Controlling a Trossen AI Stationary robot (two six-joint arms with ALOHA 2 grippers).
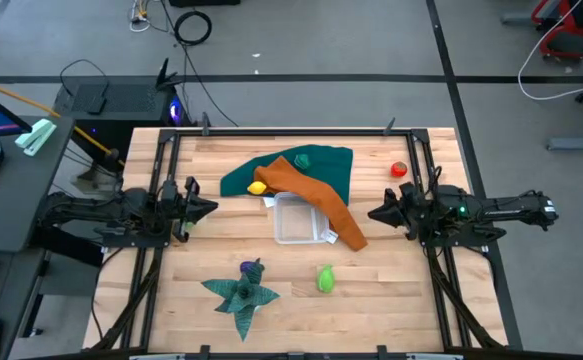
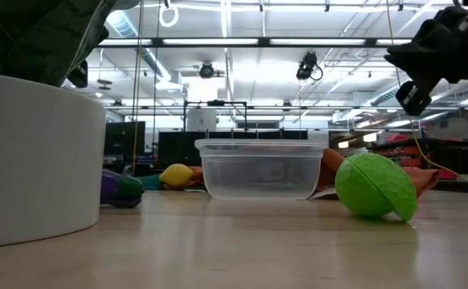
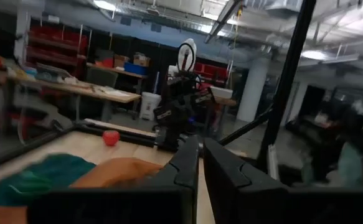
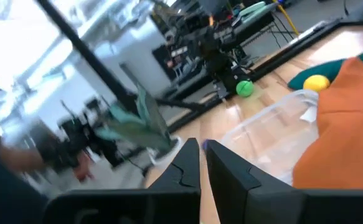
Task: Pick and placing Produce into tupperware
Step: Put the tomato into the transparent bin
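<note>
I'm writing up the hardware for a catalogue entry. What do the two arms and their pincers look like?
Both arms are dark, almost black, built of jointed segments on dark frame rails. The left pincer and right pincer each taper to two flat, angular black fingers, seen close together in the wrist views. The right arm shows a small green light near its wrist. No visible lettering can be read.

Both arms are dark, nearly black, built of chunky jointed segments mounted on black tubular frames. The right arm (image 1: pixel 471 212) shows a small green light on its top. The left arm (image 1: pixel 121 212) ends in two flat, angular black fingers (image 3: pixel 184 165).
</note>
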